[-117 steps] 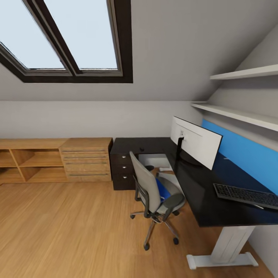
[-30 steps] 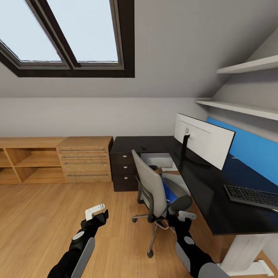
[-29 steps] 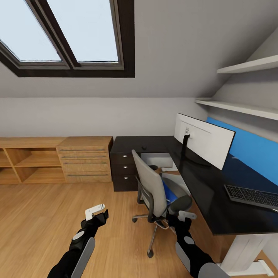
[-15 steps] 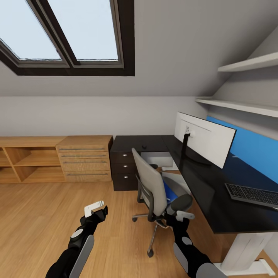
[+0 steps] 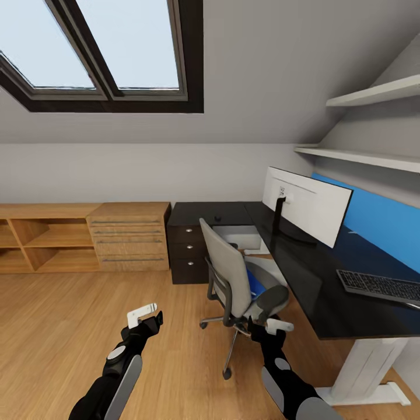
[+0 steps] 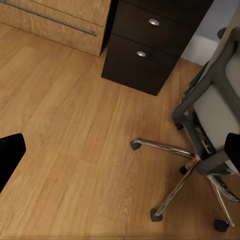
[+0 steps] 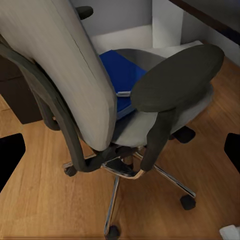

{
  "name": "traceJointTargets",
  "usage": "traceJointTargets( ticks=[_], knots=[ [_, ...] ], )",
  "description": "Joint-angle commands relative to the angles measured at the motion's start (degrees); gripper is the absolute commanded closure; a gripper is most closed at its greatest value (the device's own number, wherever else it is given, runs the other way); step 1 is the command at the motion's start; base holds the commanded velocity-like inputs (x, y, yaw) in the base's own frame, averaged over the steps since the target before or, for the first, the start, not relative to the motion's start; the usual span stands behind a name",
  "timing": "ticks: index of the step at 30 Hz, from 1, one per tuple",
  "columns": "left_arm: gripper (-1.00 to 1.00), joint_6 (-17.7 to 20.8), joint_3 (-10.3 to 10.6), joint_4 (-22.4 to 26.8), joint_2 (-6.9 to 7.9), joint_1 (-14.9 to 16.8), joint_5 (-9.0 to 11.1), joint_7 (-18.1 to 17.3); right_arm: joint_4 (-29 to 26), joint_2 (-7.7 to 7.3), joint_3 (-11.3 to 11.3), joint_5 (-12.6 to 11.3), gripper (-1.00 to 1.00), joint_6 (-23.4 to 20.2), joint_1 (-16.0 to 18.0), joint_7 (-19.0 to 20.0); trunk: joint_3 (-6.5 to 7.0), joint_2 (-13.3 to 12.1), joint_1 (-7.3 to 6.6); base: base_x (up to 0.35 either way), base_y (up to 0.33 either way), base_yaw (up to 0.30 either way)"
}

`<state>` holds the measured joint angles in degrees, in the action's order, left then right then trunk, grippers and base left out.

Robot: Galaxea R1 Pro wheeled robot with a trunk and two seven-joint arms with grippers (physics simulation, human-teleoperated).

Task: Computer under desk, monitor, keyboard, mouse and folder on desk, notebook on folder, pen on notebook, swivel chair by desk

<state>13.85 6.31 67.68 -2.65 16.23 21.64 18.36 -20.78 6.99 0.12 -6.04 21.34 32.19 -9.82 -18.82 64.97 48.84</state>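
An attic bedroom with a light wood floor (image 5: 64,326), pale grey walls and a dark-framed skylight (image 5: 111,55) at the upper left of the head view holds a light wooden dresser (image 5: 81,236) along the far wall at the left edge. Two white wall shelves (image 5: 373,125) run along the right side. Below them the glossy black L-shaped desk (image 5: 309,280) with white legs and a bright blue back panel fills the right half of the frame, its dark three-drawer unit (image 5: 188,251) near the centre. On the desk stands the wide monitor (image 5: 306,204), white back towards the camera, and at the right edge lies the slim black keyboard (image 5: 382,286). A small dark object, probably the mouse (image 5: 217,219), sits on the far desk corner. A light grey wall shows under the desk.

The grey upholstered swivel chair (image 5: 236,286) with black armrests stands at the centre, just beside the desk. On its seat lies the bright blue folder (image 7: 120,75), with a thin silvery pen (image 7: 121,93) at its edge.

The left gripper (image 5: 146,315) hangs over bare floor at lower left, its jaws apart in the wrist view. The right gripper (image 5: 273,326) is near the chair's armrest at lower centre, jaws likewise apart.
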Motion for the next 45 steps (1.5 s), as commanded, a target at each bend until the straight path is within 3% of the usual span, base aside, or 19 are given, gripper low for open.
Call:
traceJointTargets(
  ticks=[1, 10, 13, 17, 19, 20, 22, 25, 28, 31, 36, 39, 45],
  knots=[
    [-1.00, 0.19, 0.08, 0.09, 0.02, 0.03, 0.51, 0.44, 0.04, 0.02, 0.04, -0.56, -1.00, 0.28, 0.05, 0.08, -0.26, 0.46, 0.22, -0.016, 0.000, 0.000],
    [-1.00, 0.20, 0.22, -1.32, -0.20, 0.03, 0.68, 0.48, 1.99, -0.08, 0.18, -0.15, -1.00, 0.26, 0.06, 0.09, -1.87, 4.07, 2.20, -0.001, 0.000, 0.000],
    [-1.00, 0.40, 0.25, -2.24, -0.22, 0.03, 0.82, 0.44, 3.32, -0.25, 0.24, 0.51, -1.00, -1.52, 0.91, -0.47, -2.41, 5.27, 2.86, 0.000, 0.000, 0.000],
    [-1.00, 0.59, 0.32, -3.96, -0.84, 0.36, 0.93, 0.68, 3.55, -0.28, 0.15, 0.53, -1.00, -9.16, 6.81, -1.93, -3.13, 6.88, 3.74, 0.000, 0.000, 0.000],
    [-1.00, 1.38, 0.35, -5.74, -3.05, 3.62, 0.94, 0.75, 3.47, -0.13, 0.02, 0.21, -1.00, -14.60, 10.63, -2.42, -3.49, 7.68, 4.18, 0.000, 0.000, 0.000],
    [-1.00, 1.97, 0.36, -6.51, -3.52, 4.68, 0.94, 0.74, 3.45, -0.10, 0.01, 0.18, -1.00, -15.30, 11.09, -2.47, -3.67, 8.08, 4.40, 0.000, 0.000, 0.000],
    [-1.00, 6.10, 0.35, -10.50, -5.00, 9.67, 1.04, 0.59, 3.43, -0.02, -0.06, 0.05, -1.00, -16.99, 12.16, -2.58, -4.03, 8.88, 4.84, 0.000, 0.000, 0.000],
    [-1.00, 9.42, 0.31, -14.58, -5.62, 13.46, 1.64, 0.27, 3.71, 0.01, -0.10, 0.01, -1.00, -17.66, 12.61, -2.63, -4.57, 10.09, 5.50, 0.000, 0.000, 0.000],
    [-1.00, 9.80, 0.24, -19.96, -5.92, 15.49, 4.08, 0.05, 4.53, -0.03, 0.07, 0.41, -1.00, -17.79, 12.82, -2.64, -5.10, 11.29, 6.15, 0.000, 0.000, 0.000],
    [-1.00, 8.64, 0.17, -22.05, -5.58, 15.97, 5.05, 0.01, 5.11, -0.16, 0.03, 0.55, -1.00, -17.80, 12.87, -2.59, -5.64, 12.49, 6.81, 0.000, 0.000, 0.000],
    [-1.00, 7.72, 0.16, -22.34, -1.85, 16.18, 5.62, 0.04, 5.38, -0.04, -0.03, 0.66, -1.00, -17.67, 12.87, -2.62, -6.54, 14.50, 7.91, 0.000, 0.000, 0.000],
    [-1.00, 6.91, 0.22, -21.11, -1.47, 16.20, 5.60, 0.23, 5.39, -0.05, -0.03, 0.67, -1.00, -17.64, 12.83, -2.61, -7.08, 15.70, 8.57, 0.000, 0.000, 0.000],
    [-1.00, -1.45, 0.36, -20.04, -1.23, 16.20, 5.40, 0.28, 5.28, -0.13, -0.08, 0.67, -1.00, -17.36, 12.81, -2.58, -8.16, 18.11, 9.89, 0.000, 0.000, 0.000]
  ],
)
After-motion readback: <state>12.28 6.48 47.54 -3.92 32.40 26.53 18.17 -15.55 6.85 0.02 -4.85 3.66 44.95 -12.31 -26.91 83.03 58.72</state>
